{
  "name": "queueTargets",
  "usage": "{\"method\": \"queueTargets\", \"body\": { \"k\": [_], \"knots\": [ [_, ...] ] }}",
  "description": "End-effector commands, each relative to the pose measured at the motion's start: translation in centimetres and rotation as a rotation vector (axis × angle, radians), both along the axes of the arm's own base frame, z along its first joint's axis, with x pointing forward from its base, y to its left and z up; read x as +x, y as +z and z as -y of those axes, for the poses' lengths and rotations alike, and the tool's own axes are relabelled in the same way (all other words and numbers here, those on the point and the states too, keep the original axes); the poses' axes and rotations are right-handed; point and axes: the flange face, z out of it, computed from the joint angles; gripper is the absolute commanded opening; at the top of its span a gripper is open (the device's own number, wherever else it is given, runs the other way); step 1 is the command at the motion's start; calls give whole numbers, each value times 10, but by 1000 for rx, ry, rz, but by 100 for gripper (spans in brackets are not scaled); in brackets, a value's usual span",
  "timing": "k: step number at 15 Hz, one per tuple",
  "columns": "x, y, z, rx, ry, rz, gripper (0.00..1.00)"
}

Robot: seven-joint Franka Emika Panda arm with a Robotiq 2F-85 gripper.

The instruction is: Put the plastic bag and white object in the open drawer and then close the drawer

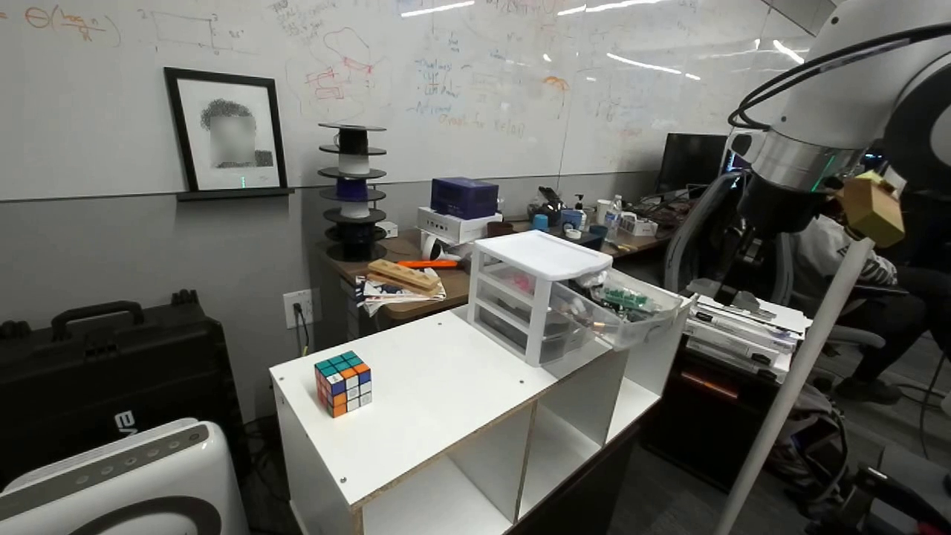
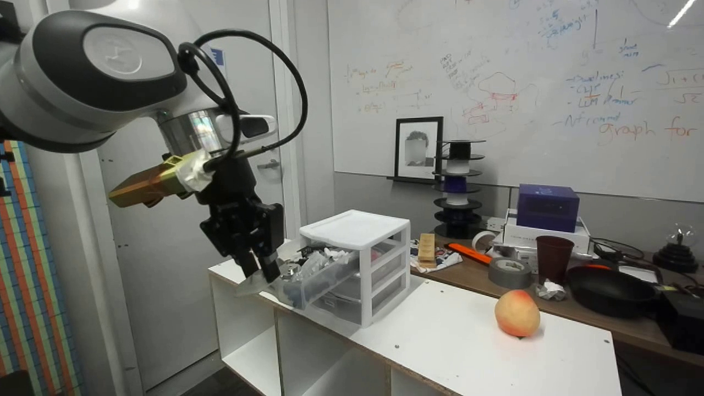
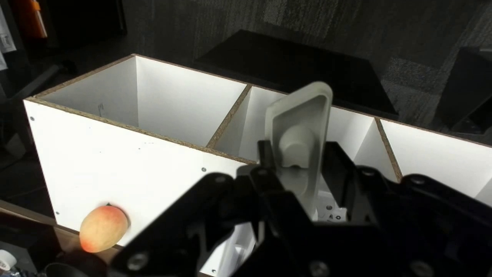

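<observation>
Placing step, I'd say: your gripper (image 2: 260, 268) has the white object (image 3: 298, 148) pinched. Open drawer (image 2: 330, 276) sits at its 3 o'clock in an exterior view; clear plastic (image 2: 313, 265) inside may be the bag. Next: move over drawer, release, then push it in.

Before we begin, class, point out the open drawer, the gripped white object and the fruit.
Open drawer (image 2: 331, 278), in an exterior view: near side wall.
White object (image 3: 298, 144), wrist view: hollow side.
Fruit (image 3: 103, 229), wrist view: rounded side.

Drawer unit (image 2: 365, 275) on shelf cabinet (image 2: 440, 338)
</observation>
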Motion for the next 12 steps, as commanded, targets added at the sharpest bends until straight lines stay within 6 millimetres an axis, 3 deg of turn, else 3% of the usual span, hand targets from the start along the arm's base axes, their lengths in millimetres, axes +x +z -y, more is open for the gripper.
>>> {"method": "queueTargets", "body": {
  "k": [1,5,6,12],
  "knots": [
    [0,0,0,0,0,-2,37],
    [0,0,0,0,0,-3,37],
    [0,0,0,0,0,-3,18],
    [29,18,0,-36,52,12,18]
  ]
}}
